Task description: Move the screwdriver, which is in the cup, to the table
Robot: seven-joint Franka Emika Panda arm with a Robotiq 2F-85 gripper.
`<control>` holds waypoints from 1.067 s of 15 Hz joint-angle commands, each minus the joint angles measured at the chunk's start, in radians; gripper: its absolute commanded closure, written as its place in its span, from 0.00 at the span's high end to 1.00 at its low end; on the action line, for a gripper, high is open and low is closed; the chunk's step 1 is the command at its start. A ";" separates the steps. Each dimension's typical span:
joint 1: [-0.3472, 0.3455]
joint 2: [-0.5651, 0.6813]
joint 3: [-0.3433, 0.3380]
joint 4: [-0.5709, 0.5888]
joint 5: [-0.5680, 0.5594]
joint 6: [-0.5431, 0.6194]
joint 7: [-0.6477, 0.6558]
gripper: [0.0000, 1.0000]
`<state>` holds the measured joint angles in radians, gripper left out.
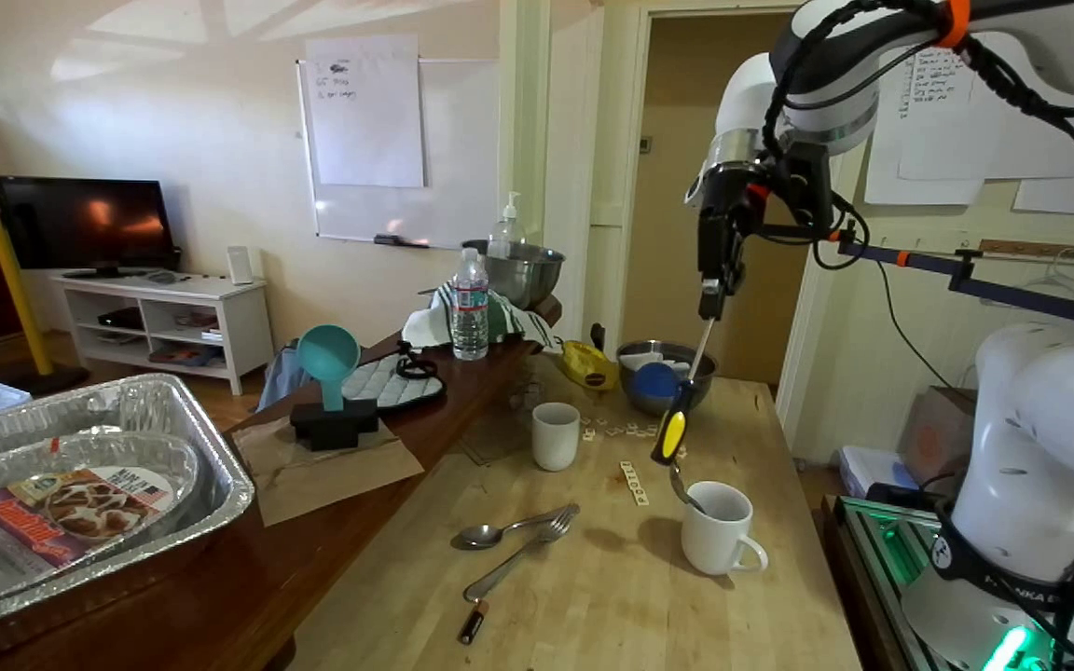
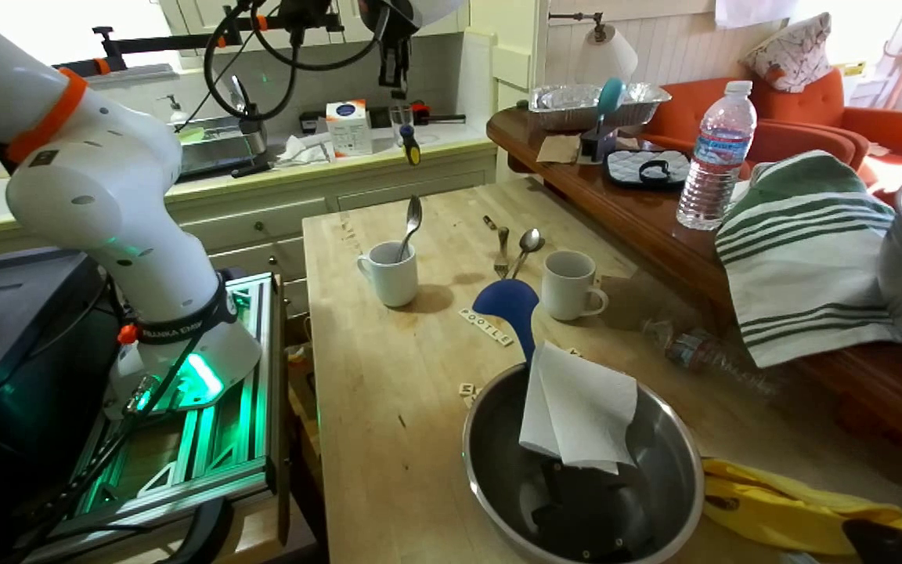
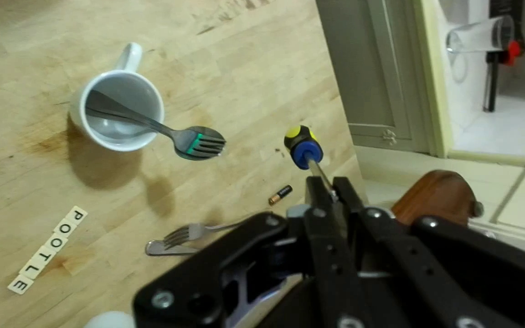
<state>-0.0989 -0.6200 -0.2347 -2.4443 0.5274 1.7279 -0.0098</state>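
The claw [image 3: 326, 182] pinched the screwdriver [image 1: 685, 393] by its shaft [image 1: 704, 345], handle [image 1: 674, 431] below, so easing that end softly onto the worktop [image 1: 612, 601] seemed wisest

Kitchen drawers [image 2: 294, 227], armchairs [image 2: 788, 102] and a television [image 1: 85, 224] suggest a home.

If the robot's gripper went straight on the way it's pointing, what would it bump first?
Probably the wooden table; the screwdriver, held handle-down, would touch before the gripper itself. Exactly where is unclear.
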 commanded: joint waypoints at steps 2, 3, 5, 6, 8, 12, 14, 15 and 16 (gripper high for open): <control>-0.021 0.045 0.003 -0.019 0.190 0.141 -0.011 0.02; -0.030 0.053 0.019 -0.033 0.215 0.203 -0.008 0.02; -0.025 0.079 0.027 -0.057 0.272 0.297 -0.020 0.02; -0.021 0.098 0.028 -0.073 0.301 0.332 -0.026 0.02; -0.015 0.129 0.030 -0.103 0.368 0.391 -0.050 0.02; -0.017 0.190 0.042 -0.170 0.467 0.500 -0.113 0.02; -0.017 0.226 0.030 -0.200 0.545 0.532 -0.146 0.02; -0.022 0.237 0.024 -0.216 0.583 0.536 -0.150 0.02; -0.025 0.256 0.018 -0.228 0.633 0.543 -0.164 0.02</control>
<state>-0.1128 -0.4056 -0.2077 -2.6365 1.0352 2.2381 -0.1281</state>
